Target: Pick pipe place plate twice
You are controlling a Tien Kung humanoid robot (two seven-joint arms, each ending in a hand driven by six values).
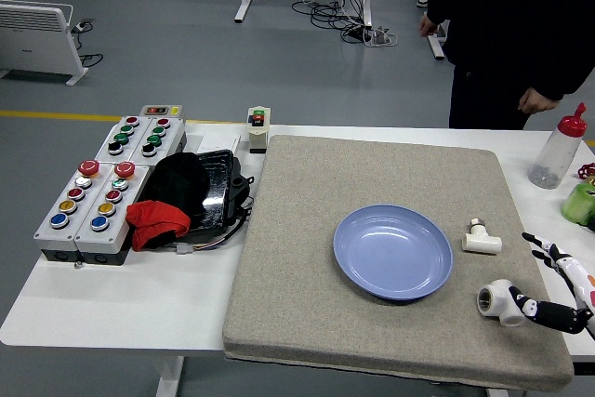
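Entering from the lower right corner, the right hand (558, 290) is mostly cut off by the frame edge; its fingers are spread and hold nothing, one fingertip touching the larger white pipe fitting (499, 302) (an elbow, apparently). A smaller pipe fitting (481, 240) lies beside the empty blue plate (393, 252) on the grey mat (307, 304).

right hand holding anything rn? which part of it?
No, nothing. The right hand has its lower finger against the near pipe fitting, upper fingers spread. No closed grasp visible. The plate is empty.
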